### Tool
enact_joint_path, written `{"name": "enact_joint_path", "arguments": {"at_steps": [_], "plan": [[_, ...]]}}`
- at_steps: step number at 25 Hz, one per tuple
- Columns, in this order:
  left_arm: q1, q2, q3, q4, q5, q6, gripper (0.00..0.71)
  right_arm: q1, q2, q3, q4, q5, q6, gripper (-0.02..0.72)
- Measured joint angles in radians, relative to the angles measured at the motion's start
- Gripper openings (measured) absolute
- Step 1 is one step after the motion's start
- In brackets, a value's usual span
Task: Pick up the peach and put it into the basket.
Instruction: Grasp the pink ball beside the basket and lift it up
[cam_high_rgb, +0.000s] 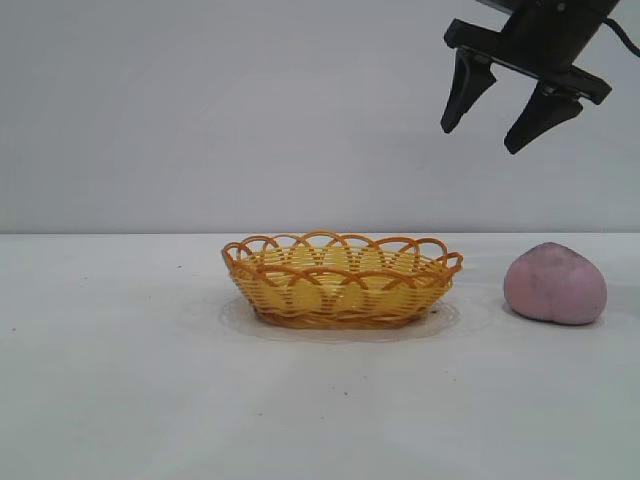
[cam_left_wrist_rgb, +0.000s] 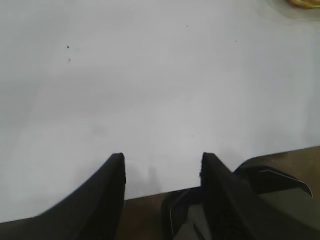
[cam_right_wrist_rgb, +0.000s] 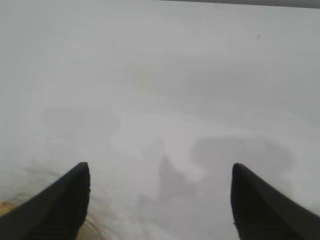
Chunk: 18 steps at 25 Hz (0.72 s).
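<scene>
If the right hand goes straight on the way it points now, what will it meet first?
Most likely the bare table. The right hand is open and empty, and its wrist view shows only white tabletop ahead. The peach and basket seem off that line, though depth is unclear.

The basket looks like woven plastic made to resemble wicker: a smooth yellow weave with a slight sheen and an orange looped rim of rounded strands. The peach has a dull, matt pinkish-mauve skin, faintly mottled, with a soft crease. The table is a smooth, matt white surface with a few tiny dark specks. The right claw has hard, matt black fingers, apparently plastic.
</scene>
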Motion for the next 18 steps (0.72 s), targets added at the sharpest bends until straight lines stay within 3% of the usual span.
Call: {"name": "enact_joint_path", "arguments": {"at_steps": [7,15,18], "plan": [[0.0,-0.333,0.052,0.0,0.067,-0.015,0.339,0.0,0.0,0.0,0.0,0.0,0.0,0.517],[0.0,-0.358,0.062,0.0,0.069,-0.041,0.339,0.0,0.004,-0.002,-0.019,0.001,0.0,0.517],[0.0,-0.358,0.076,-0.004,0.014,-0.041,0.339,0.0,0.006,-0.002,-0.019,0.001,0.0,0.517]]}}
